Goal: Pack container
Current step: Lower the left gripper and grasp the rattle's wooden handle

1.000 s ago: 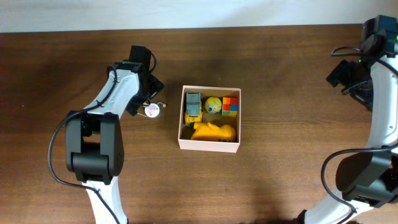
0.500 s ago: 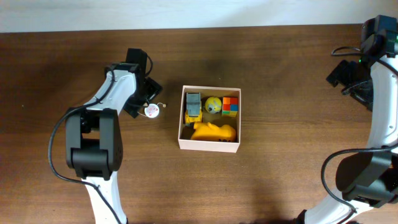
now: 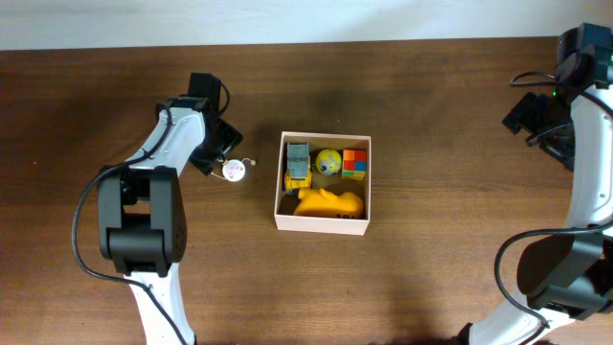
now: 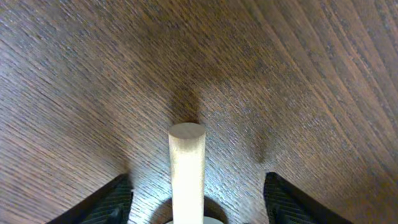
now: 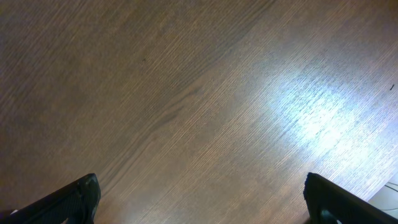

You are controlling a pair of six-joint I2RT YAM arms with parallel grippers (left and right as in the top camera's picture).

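The container (image 3: 323,223) is a square white box with a tan inside, at the table's middle. It holds a grey and yellow toy truck (image 3: 298,165), a yellow ball (image 3: 329,161), a multicoloured cube (image 3: 355,163) and a yellow animal figure (image 3: 330,202). A small toy with a white round head (image 3: 233,170) and a wooden stick (image 4: 186,162) lies on the table left of the container. My left gripper (image 3: 222,156) is open low over it; in the left wrist view (image 4: 196,190) the stick lies between the jaws without touching them. My right gripper (image 3: 530,113) is open and empty (image 5: 199,196).
The table is dark brown wood (image 3: 431,278), with a pale wall strip along the far edge. The right arm stands at the far right edge, well away from the container. Only bare wood shows in the right wrist view.
The left wrist has shifted a little to the left while its gripper stays by the small toy. The toy, the container and the right arm have not moved.
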